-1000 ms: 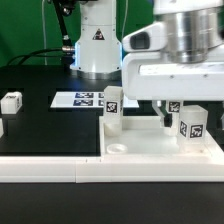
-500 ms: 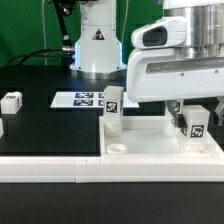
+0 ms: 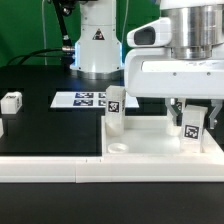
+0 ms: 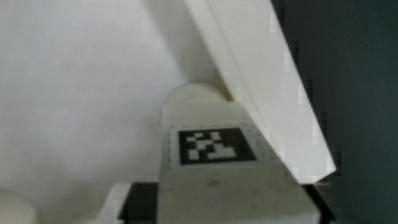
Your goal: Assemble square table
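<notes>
The white square table top (image 3: 160,148) lies at the exterior view's lower right. One white tagged leg (image 3: 115,108) stands upright at its far left corner. My gripper (image 3: 192,118) hangs over the top's right side and is shut on a second tagged leg (image 3: 192,124), which stands upright on the top. In the wrist view this leg (image 4: 214,145) sits between my dark fingers (image 4: 143,205), against the top's raised rim (image 4: 267,80). A loose leg block (image 3: 11,101) lies at the left, and another (image 3: 1,128) is cut off by the left edge.
The marker board (image 3: 82,99) lies flat behind the table top. A long white border rail (image 3: 50,168) runs along the front. The robot base (image 3: 95,45) stands at the back. The black mat (image 3: 50,130) lies under everything.
My gripper has closed on the right leg. The leg's tag faces a slightly different way, and the leg stays in the same spot on the top.
</notes>
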`<action>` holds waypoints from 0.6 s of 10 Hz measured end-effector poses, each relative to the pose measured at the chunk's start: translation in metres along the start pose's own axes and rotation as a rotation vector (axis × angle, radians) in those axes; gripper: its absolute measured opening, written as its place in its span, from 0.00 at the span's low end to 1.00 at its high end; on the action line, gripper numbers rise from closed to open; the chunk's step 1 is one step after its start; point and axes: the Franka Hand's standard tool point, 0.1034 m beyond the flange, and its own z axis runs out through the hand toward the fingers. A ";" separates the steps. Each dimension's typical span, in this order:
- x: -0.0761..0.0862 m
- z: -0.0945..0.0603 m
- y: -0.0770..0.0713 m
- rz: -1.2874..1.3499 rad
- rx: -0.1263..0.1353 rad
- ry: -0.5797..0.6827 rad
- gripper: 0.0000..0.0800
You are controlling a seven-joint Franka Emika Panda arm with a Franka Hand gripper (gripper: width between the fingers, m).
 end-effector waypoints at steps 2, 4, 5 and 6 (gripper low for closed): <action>0.002 0.001 -0.002 0.425 -0.043 -0.069 0.37; 0.004 0.001 -0.001 0.716 -0.009 -0.141 0.37; 0.002 0.002 0.000 0.783 -0.015 -0.145 0.37; 0.001 0.002 0.000 0.845 -0.021 -0.146 0.37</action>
